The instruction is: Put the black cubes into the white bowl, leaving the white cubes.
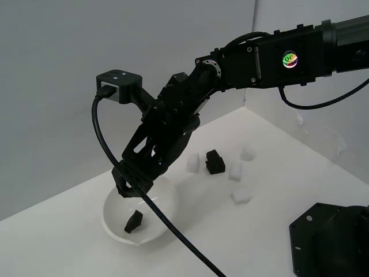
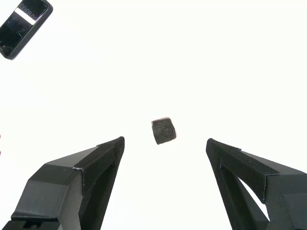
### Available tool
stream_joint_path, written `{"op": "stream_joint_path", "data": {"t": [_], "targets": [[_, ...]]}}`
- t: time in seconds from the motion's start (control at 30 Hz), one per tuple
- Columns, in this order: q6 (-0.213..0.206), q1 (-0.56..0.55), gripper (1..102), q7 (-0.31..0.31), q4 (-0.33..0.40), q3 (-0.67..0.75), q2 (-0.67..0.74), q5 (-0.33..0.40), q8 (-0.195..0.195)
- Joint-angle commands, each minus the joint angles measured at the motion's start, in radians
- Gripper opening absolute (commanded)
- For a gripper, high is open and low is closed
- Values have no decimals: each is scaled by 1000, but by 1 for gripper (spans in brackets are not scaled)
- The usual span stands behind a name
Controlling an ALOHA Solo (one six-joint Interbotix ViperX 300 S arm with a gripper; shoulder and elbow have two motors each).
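Observation:
The white bowl stands on the white table at the exterior view's lower left. One black cube lies inside it and also shows in the wrist view, slightly blurred. My gripper hangs just above the bowl, open and empty; in the wrist view its jaws stand wide apart, with the cube beyond them. Another black cube sits on the table past the bowl; it may be two close together. White cubes lie around it.
A large black robot part stands at the exterior view's lower right. A thick black cable hangs from the wrist across the bowl's front. A dark flat object shows at the wrist view's edge. Walls close the table's far sides.

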Motion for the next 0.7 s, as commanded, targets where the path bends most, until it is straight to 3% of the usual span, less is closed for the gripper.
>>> {"op": "stream_joint_path", "data": {"t": [0.0, 0.13, 0.27, 0.67], "targets": [[-21, -9, 100, 9, -17, 35, 31, -25, 5], [-11, 26, 100, 58, -12, 72, 66, -18, 12], [20, 133, 100, 92, 14, 121, 117, 8, 26], [44, 405, 100, 101, 124, 181, 176, 117, 124]]}}
